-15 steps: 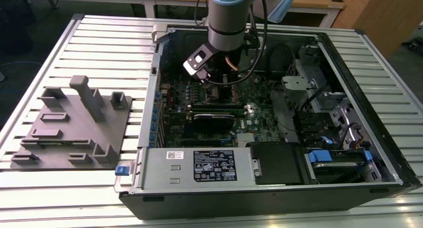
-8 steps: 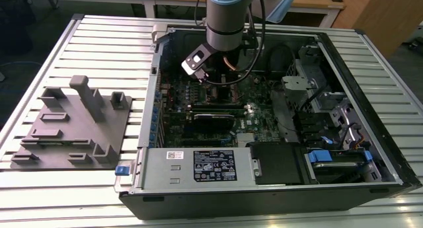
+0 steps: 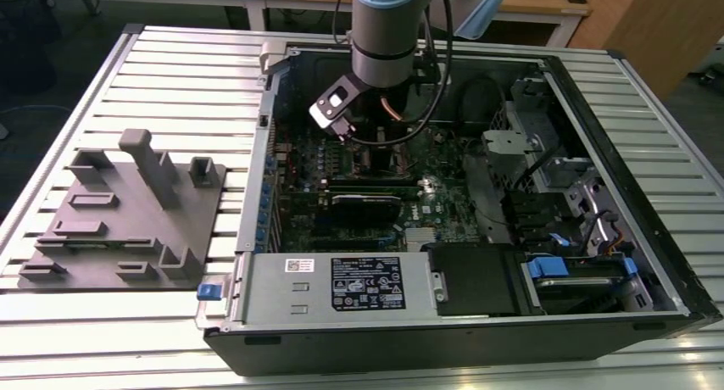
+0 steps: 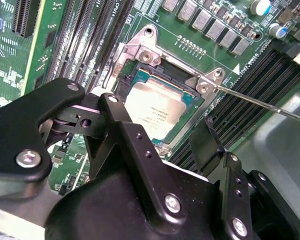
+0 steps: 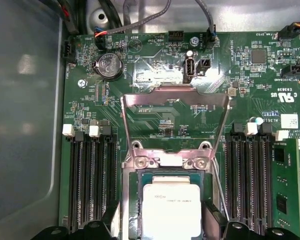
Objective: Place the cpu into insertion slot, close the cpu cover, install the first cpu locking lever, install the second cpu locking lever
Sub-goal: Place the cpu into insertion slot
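We see the arm (image 3: pixel 385 34) reaching down into the open computer case (image 3: pixel 453 339), which lies on the slatted table (image 3: pixel 114 322). In both wrist views the gripper (image 4: pixel 157 110) (image 5: pixel 161 212) hangs directly over the cpu (image 4: pixel 157 107) (image 5: pixel 171 212). Its two black fingers (image 4: pixel 115 125) are spread wider than the chip, one on each side, and we see nothing clamped between them. We cannot tell whether either fingertip touches the chip's edge.

The cpu lies flat in the insertion slot (image 4: pixel 165 80) (image 5: pixel 135 195), metal top up. Being square, it has no long axis. In the first wrist view its edges run parallel to the slot's rim and to the black memory slots (image 5: pixel 90 185) flanking it on the green motherboard (image 5: pixel 90 100).

The cpu cover (image 5: pixel 175 95) stands swung open on its hinge, its window clear of the chip. A thin wire locking lever (image 4: pixel 260 102) (image 5: pixel 219 185) runs free from one socket corner.
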